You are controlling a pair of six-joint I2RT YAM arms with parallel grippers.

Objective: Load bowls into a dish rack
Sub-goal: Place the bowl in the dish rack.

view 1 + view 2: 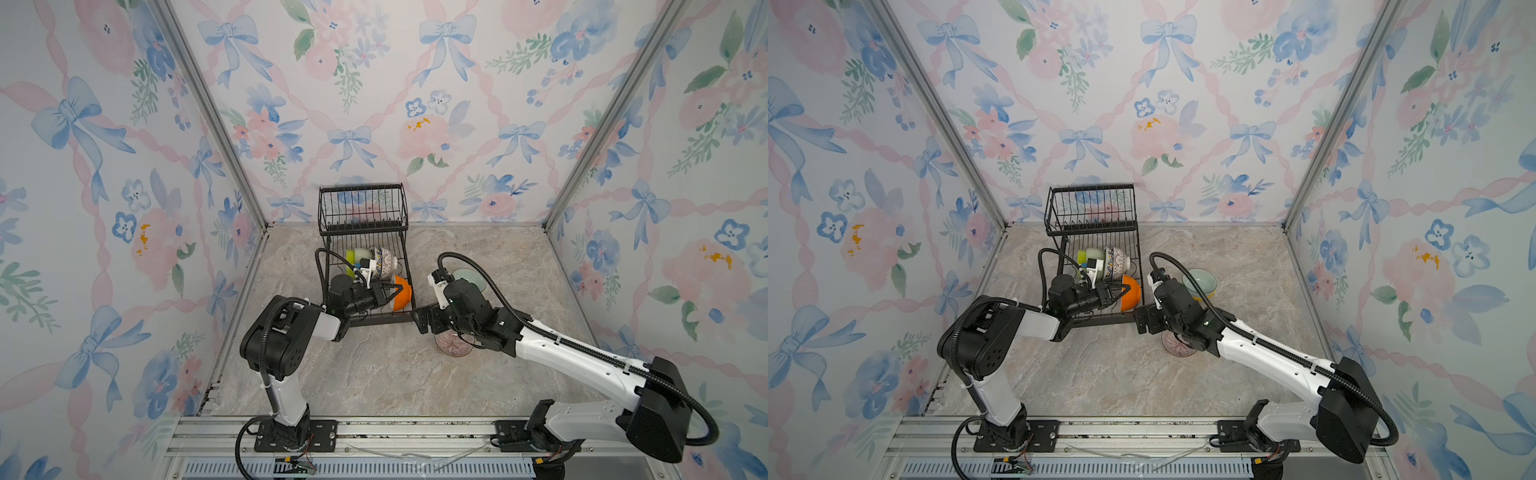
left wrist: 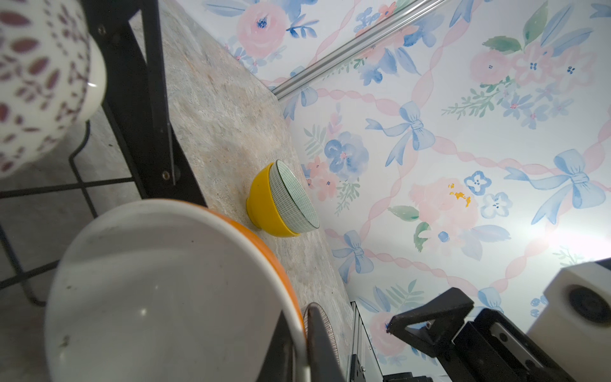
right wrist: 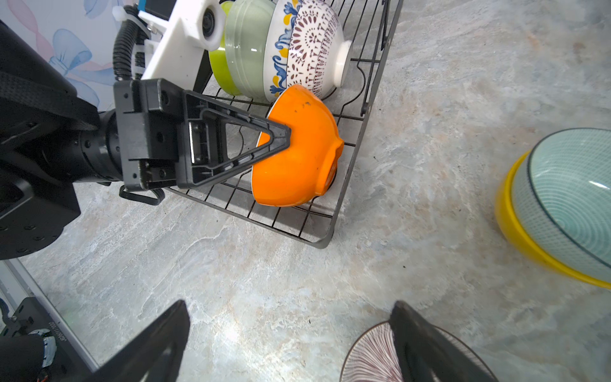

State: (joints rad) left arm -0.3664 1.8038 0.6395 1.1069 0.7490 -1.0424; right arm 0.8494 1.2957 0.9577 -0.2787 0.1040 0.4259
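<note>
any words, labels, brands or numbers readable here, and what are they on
Nothing reads clearly.
White digits on the black arm base: too small to read.
Dark mark on the right arm's white camera mount: blurred, unreadable.
Patterned bowl and dish rack: no text.

Marble tabletop (image 1: pixel 374 374) with rack (image 1: pixel 361 208), bowls (image 3: pixel 515 228)

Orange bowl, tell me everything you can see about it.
The orange bowl is glossy orange outside and white with dark specks inside, with a small foot ring. It stands on edge in the lower tray of the rack, at the end nearest the robot. The left tool is shut on its rim, one finger outside, one inside.
</note>
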